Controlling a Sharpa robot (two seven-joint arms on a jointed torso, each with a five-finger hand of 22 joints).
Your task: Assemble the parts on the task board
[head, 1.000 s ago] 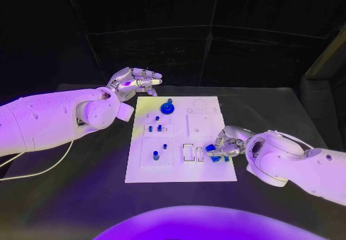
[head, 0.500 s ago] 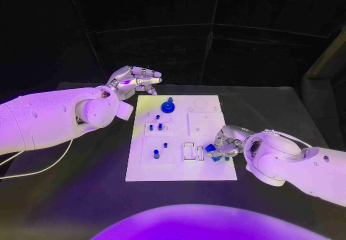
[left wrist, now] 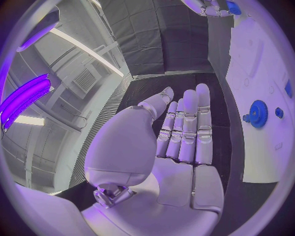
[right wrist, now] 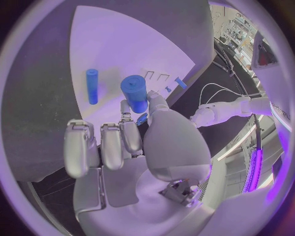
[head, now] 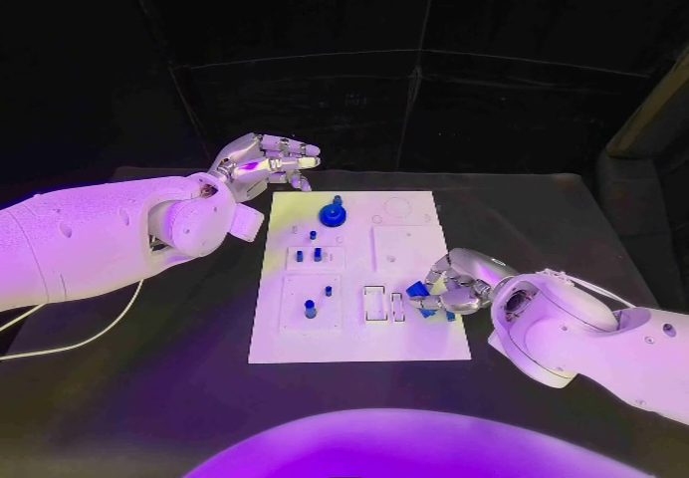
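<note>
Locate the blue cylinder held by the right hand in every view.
Head view: the blue cylinder is in the right hand, over the task board near its right edge.
Left wrist view: blue cylinder at the circle's rim, beyond the board's far end.
Right wrist view: blue cylinder pinched just past the fingers.
Shared landmark: the white task board.

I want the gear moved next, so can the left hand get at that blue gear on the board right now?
Probably yes: the left hand is open and empty, beside the board's far corner, and the blue gear stands uncovered nearby.
</note>
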